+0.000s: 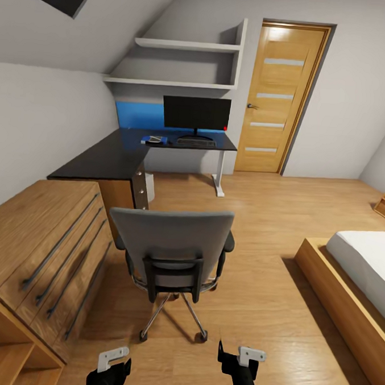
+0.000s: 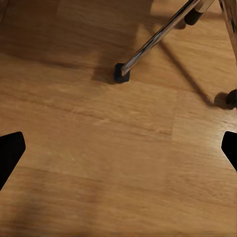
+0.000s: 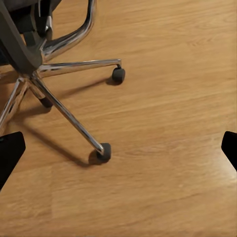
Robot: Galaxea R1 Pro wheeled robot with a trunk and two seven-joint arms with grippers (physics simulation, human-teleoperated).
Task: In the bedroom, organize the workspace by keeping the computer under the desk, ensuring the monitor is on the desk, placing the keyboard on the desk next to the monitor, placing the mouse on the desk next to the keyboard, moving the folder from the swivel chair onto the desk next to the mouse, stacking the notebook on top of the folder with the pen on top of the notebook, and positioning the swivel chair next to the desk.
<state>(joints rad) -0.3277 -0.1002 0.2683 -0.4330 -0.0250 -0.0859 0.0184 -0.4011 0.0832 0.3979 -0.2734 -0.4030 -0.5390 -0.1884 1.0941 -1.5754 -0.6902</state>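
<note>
Behind the swivel chair (image 1: pixel 170 251), my left gripper (image 2: pixel 118 148) and right gripper (image 3: pixel 118 148) spread empty; next, push it toward the desk (image 1: pixel 132 152).

An attic bedroom, apparently with a home workspace: bed (image 1: pixel 366 266), sloped ceiling (image 1: pixel 112 22), desk (image 1: pixel 103 156), swivel chair (image 1: pixel 172 248).

The long black L-shaped worktop (image 1: pixel 109 156) carries a black-fronted wide monitor (image 1: pixel 196 113) on a black stand, with a bright blue wall panel (image 1: pixel 139 116) behind it, a slim dark keyboard (image 1: pixel 195 141) before it and a flat bright blue folder (image 1: pixel 152 140) just beside that. Beside the worktop stand a honey-toned wooden door (image 1: pixel 279 99) with pale glass strips and a light wooden drawer chest (image 1: pixel 38 246) with dark bar handles. Well before the worktop, on the light wood-grain floor (image 1: pixel 259 219), is the grey fabric swivel chair (image 1: pixel 170 254) with black armrests and a chrome star base on black casters.
</note>
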